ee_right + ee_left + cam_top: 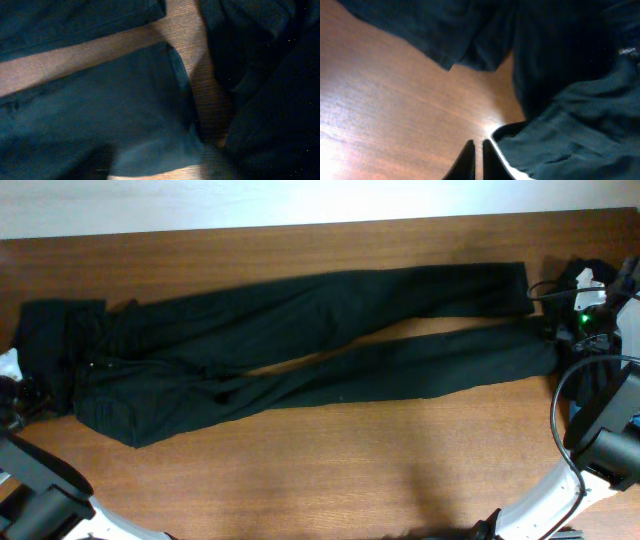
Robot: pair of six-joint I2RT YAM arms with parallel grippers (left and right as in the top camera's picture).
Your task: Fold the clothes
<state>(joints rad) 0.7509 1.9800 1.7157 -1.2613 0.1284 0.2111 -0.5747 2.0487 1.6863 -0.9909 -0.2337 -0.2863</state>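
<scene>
"Black trousers [300, 345], is it? Where do they lie?"

"Flat along the wooden table [350, 450], full length. The waistband [90, 380] is toward the left arm, and the legs part in a narrow V with both ends by the right one. Not folded yet, I'd judge."

"And the claws?"

"The left gripper [477, 150] sits well above bare wood just beside the cloth's edge, fingers parted only a crack, nothing between them. The right gripper [590, 315] hangs over the lower leg's hem [545, 350]. It's open."

"What could spoil it?"

"A pinch that catches one layer would drag the top of the leg and leave the underside behind, skewing the fold. The legs aren't stacked, so bringing hem to waist now would likely give a crooked bundle. Soft fabric slides on smooth wood: pull one end alone and the whole garment may creep instead of bending. And more dark cloth [270, 100] lies bunched beside that hem, easy to snag by mistake."
</scene>
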